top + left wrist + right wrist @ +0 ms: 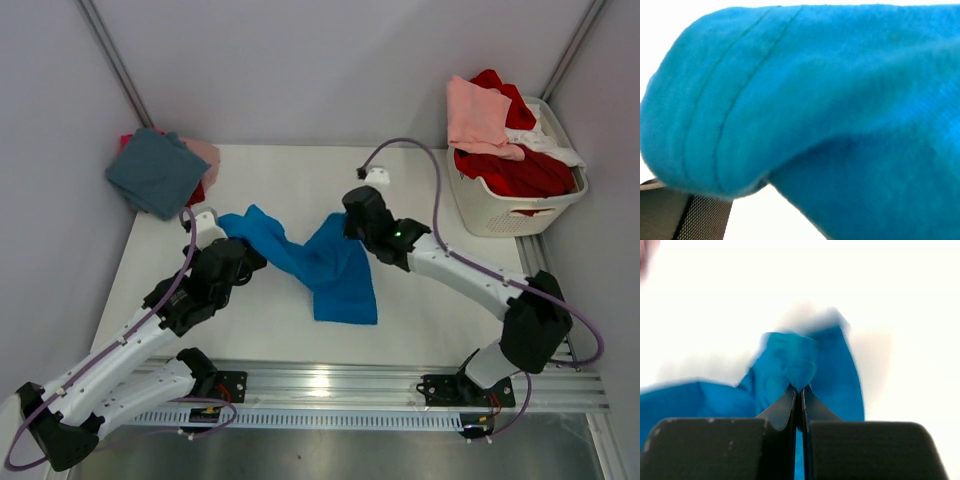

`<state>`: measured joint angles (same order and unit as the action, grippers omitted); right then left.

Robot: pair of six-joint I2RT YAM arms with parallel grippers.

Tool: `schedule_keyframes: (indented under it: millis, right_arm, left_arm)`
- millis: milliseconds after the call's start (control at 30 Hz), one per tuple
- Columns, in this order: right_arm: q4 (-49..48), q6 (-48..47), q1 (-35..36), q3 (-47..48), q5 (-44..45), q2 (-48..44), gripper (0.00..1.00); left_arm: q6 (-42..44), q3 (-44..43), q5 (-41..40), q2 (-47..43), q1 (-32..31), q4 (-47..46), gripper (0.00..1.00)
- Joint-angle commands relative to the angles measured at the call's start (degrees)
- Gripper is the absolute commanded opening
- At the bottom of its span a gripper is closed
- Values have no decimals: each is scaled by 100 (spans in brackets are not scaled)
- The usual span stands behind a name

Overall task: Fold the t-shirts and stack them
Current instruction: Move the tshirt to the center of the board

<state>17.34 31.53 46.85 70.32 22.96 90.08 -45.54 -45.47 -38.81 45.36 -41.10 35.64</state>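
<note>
Laundry basket [500, 215] right of blue t-shirt [340, 275], teal t-shirt [155, 172] left; right pincer [799, 390] clamps its fold, left pincer [248, 256] wide open under cloth.

Laundry basket [515, 205] blocks the far right corner, stacked t-shirts [155, 172] the far left; open table [290, 180] lies between them.

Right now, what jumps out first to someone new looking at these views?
The bright blue t-shirt is strung across mid-table between both arms, with the right gripper pinched shut on one bunched end. Next come the folded dusty teal t-shirt topping a pile at the far left corner, and the white laundry basket at far right, heaped with red tees and a pink tee.
</note>
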Motion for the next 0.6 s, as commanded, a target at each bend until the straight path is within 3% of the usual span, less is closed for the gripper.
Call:
schedule_keyframes:
  millis: [0, 267, 367, 400, 433, 567]
  right_arm:
    - [489, -568, -18, 201, 2229, -500, 0]
    - [253, -1076, 342, -255, 5002, -939, 0]
    - [-877, -1997, 281, -763, 5980, -1299, 0]
    - [-1639, -2732, 176, -835, 6323, -1492, 0]
    - [-1638, -2740, -138, -827, 6335, -1572, 0]
    - [-771, -2582, -1027, -424, 6633, -1635, 0]
  left_arm:
    - [-43, -93, -101, -45, 23, -268, 95]
    - [-34, -137, -92, 51, 23, -233, 95]
    - [-43, -146, -109, 60, 23, -163, 95]
    - [-51, -146, -118, 60, 23, -136, 95]
    - [-52, -137, -136, 52, 23, -127, 95]
    - [-95, -146, -267, 43, 23, -14, 94]
